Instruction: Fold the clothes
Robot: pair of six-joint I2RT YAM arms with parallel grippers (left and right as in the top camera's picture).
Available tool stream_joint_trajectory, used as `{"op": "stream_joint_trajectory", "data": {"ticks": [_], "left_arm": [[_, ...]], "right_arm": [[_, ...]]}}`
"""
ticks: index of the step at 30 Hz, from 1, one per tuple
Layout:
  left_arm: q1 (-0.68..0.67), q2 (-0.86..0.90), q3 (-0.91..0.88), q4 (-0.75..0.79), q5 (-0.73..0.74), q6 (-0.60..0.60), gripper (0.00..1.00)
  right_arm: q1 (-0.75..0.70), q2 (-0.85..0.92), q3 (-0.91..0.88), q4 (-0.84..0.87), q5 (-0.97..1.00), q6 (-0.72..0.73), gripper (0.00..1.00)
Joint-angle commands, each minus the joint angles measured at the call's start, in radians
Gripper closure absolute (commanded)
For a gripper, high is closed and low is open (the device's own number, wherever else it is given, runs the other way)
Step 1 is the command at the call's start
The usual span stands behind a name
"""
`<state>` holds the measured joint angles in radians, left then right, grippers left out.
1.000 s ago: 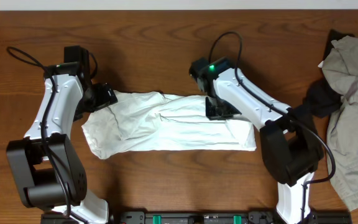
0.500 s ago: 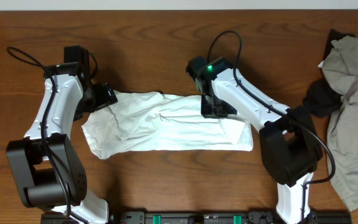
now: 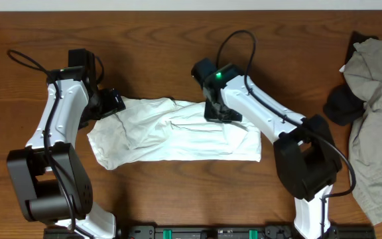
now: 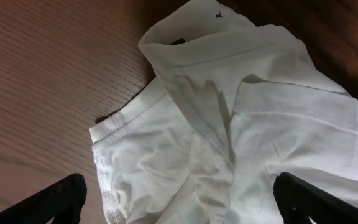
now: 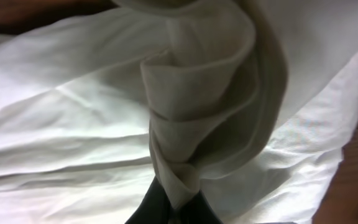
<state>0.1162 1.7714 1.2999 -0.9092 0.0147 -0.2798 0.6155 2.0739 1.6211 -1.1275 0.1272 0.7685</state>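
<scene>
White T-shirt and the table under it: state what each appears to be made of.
White T-shirt: thin, soft knit fabric, probably cotton, with a matte finish. It wrinkles and drapes in loose folds, and a stitched hem shows along its edge.
Table: wood or a wood-look laminate, brown with a slight sheen. Long grain lines run across it, but which of the two it is remains unclear.

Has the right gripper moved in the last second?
Yes. The right gripper, shut on the T-shirt, slid left, away from the grey garment pile.
</scene>
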Motion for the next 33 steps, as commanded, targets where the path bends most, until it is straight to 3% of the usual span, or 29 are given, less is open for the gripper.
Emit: {"op": "stream_joint_trajectory", "data": {"ticks": [1, 4, 6, 10, 11, 16, 22, 25, 27, 33], "left_arm": [[0.005, 0.007, -0.004, -0.002, -0.019, 0.013, 0.02], [0.005, 0.007, -0.004, -0.002, -0.019, 0.013, 0.02], [0.005, 0.007, -0.004, -0.002, -0.02, 0.013, 0.02], [0.005, 0.007, -0.004, -0.002, -0.019, 0.013, 0.02], [0.005, 0.007, -0.004, -0.002, -0.019, 0.013, 0.02], [0.005, 0.007, -0.004, -0.002, -0.019, 0.013, 0.02], [0.005, 0.007, -0.004, -0.002, -0.019, 0.013, 0.02], [0.005, 0.007, -0.004, -0.002, -0.019, 0.013, 0.02], [0.005, 0.007, -0.004, -0.002, -0.019, 0.013, 0.02], [0.005, 0.007, -0.004, -0.002, -0.02, 0.013, 0.02]], "right_arm": [[0.032, 0.006, 0.021, 0.014, -0.004, 0.024, 0.98], [0.04, 0.006, 0.021, 0.017, 0.001, 0.024, 0.93], [0.04, 0.006, 0.021, 0.017, 0.001, 0.024, 0.81], [0.038, 0.006, 0.021, 0.018, 0.005, 0.024, 0.32], [0.037, 0.006, 0.021, 0.019, 0.005, 0.024, 0.27], [0.037, 0.006, 0.032, 0.011, 0.026, 0.012, 0.25], [0.012, 0.0, 0.169, -0.142, 0.07, -0.009, 0.25], [-0.015, -0.002, 0.226, -0.242, 0.121, -0.008, 0.16], [-0.038, -0.002, 0.228, -0.286, 0.104, -0.015, 0.16], [-0.065, -0.002, 0.144, -0.271, -0.084, -0.24, 0.27]]}}
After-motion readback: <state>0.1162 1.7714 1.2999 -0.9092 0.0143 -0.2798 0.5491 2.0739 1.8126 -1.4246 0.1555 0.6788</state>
